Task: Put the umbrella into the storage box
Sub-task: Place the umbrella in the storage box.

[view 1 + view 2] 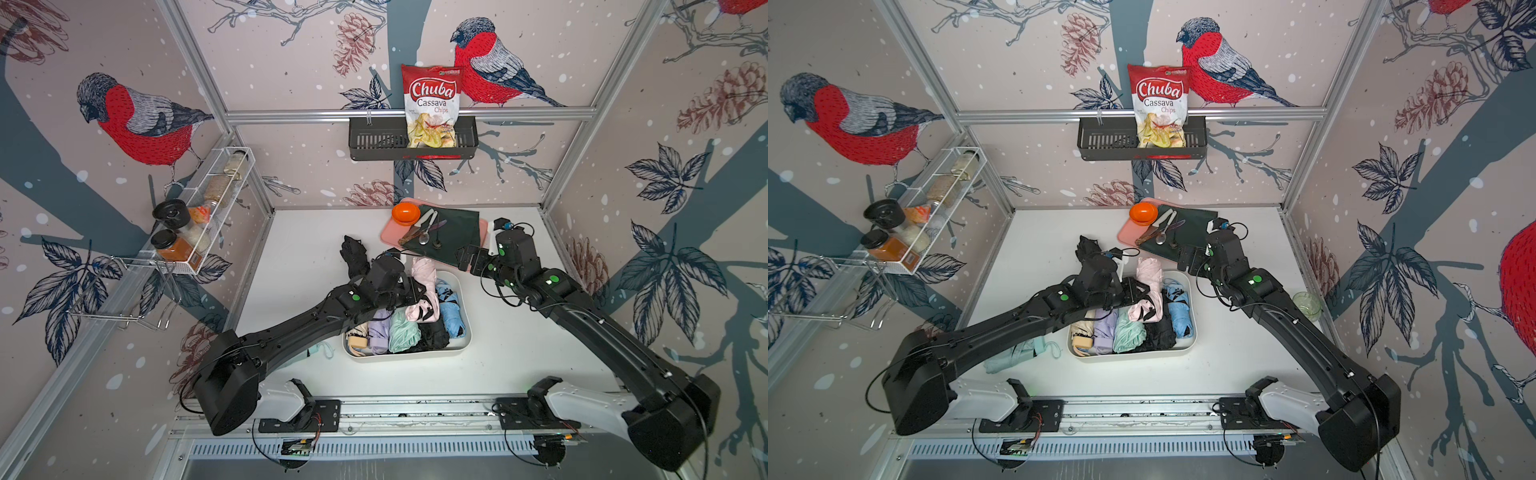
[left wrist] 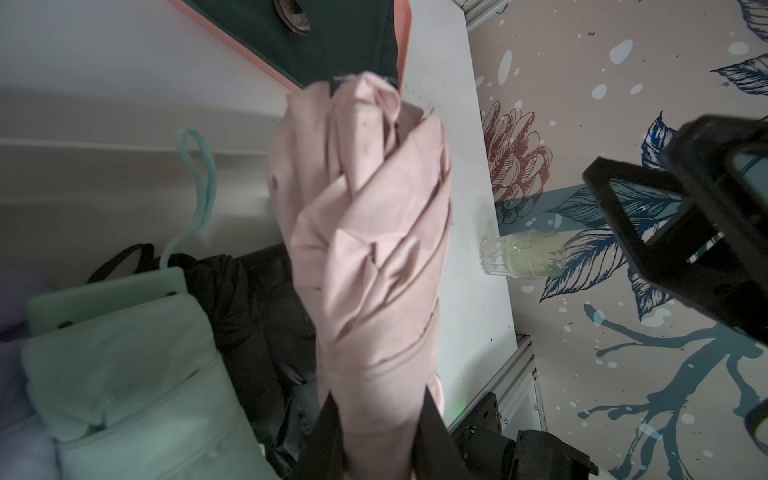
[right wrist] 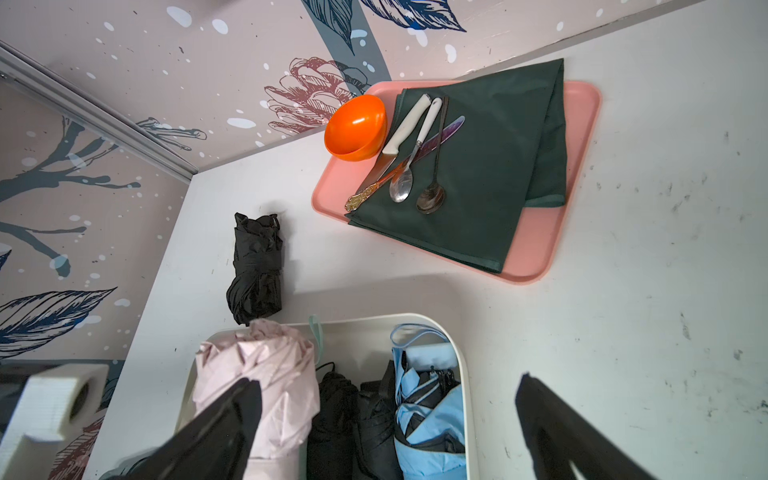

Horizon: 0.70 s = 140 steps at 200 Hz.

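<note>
My left gripper [image 2: 378,415] is shut on a pale pink folded umbrella [image 2: 365,249], which shows in both top views [image 1: 424,291] [image 1: 1148,291]. The umbrella is over the cream-white storage box [image 1: 465,345], above the black one inside, and its far end reaches past the far rim. Several folded umbrellas in beige, lilac, mint, black and blue fill the box [image 1: 1190,345]. My right gripper [image 3: 386,386] is open and empty, hovering by the box's far right corner [image 1: 463,257]. A black umbrella [image 1: 353,255] lies on the table beyond the box. A mint umbrella [image 1: 1017,355] lies left of it, under my left arm.
A pink tray [image 3: 536,245] with a green cloth, cutlery and an orange bowl [image 1: 405,213] sits at the back. A clear glass [image 1: 1306,305] stands by the right wall. A black wall basket [image 1: 374,143] holds a chips bag. A wire rack [image 1: 199,216] of jars hangs on the left wall.
</note>
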### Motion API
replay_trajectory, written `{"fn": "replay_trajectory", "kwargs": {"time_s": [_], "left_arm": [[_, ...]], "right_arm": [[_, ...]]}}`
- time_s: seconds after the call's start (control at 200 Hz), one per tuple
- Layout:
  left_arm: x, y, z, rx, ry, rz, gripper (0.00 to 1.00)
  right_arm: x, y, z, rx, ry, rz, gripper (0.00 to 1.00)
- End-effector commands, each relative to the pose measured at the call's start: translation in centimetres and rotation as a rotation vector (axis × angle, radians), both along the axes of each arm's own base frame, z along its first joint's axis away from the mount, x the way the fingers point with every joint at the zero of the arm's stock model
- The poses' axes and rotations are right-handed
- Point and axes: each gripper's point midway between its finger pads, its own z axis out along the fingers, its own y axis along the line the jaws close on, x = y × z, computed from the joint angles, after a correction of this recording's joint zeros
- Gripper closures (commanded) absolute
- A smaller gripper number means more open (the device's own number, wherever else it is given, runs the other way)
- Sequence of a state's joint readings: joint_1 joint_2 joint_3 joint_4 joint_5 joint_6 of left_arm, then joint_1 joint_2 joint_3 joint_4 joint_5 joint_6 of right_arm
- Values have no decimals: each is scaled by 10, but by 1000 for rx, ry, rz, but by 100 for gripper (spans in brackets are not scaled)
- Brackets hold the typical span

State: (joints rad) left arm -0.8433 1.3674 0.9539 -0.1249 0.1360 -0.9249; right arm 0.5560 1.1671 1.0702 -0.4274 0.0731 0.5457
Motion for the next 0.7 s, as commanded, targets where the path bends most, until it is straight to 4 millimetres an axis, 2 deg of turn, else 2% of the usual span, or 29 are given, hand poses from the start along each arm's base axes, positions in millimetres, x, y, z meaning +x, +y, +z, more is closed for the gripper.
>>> {"fn": "replay_trajectory", "kwargs": {"time_s": [0.0,0.33,0.49,0.65,0.695], "left_arm": [[3,-8,2,-20,-16,62,100],[-15,-16,-31,22,61,113,95],[-16,-11,-44,62,76,143,91],[-14,-16,-54,95,84,124,83],[-13,-17,-58,109,91,121,83]], "right_arm": [[6,3,4,-27,-16,20,0],[10,16,1,-43,1,80,0],[8,25,6,-27,-9,123,0],[8,27,6,-24,-15,130,0],[11,29,-3,-35,7,132,0]]}}
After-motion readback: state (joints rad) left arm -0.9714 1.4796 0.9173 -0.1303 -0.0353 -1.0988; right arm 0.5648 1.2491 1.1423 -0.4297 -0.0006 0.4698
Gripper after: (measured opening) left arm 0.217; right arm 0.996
